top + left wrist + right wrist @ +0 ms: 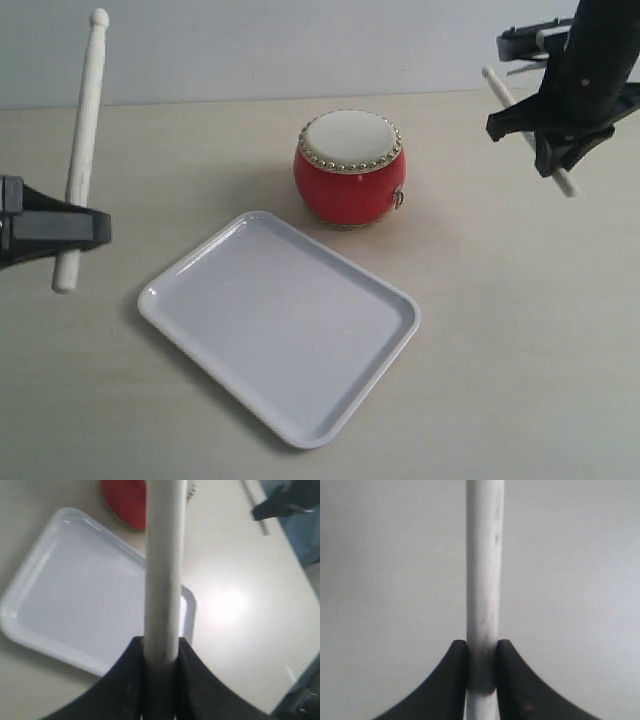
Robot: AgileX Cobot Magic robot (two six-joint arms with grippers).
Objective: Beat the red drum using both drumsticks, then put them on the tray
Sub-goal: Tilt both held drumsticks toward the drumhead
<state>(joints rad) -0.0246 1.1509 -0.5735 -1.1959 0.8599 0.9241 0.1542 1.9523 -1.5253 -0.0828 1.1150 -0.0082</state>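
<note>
The red drum (350, 168) with its cream top stands at the middle back of the table, just behind the white tray (215, 265). My left gripper (70, 228) at the left edge is shut on one drumstick (82, 140), which stands almost upright, tip up. At the upper right my right gripper (545, 140) is shut on the other drumstick (500, 88), which slants with its tip up toward the left, off to the drum's right. The left wrist view has its drumstick (164, 565) clamped by my left gripper (160, 652), above the tray (30, 625) and drum (125, 502). The right wrist view shows my right gripper (481, 652) shut on its drumstick (484, 570).
Pale tabletop (520, 330) stretches to the right of the tray and in front of the drum. A light wall (300, 40) rises behind the table.
</note>
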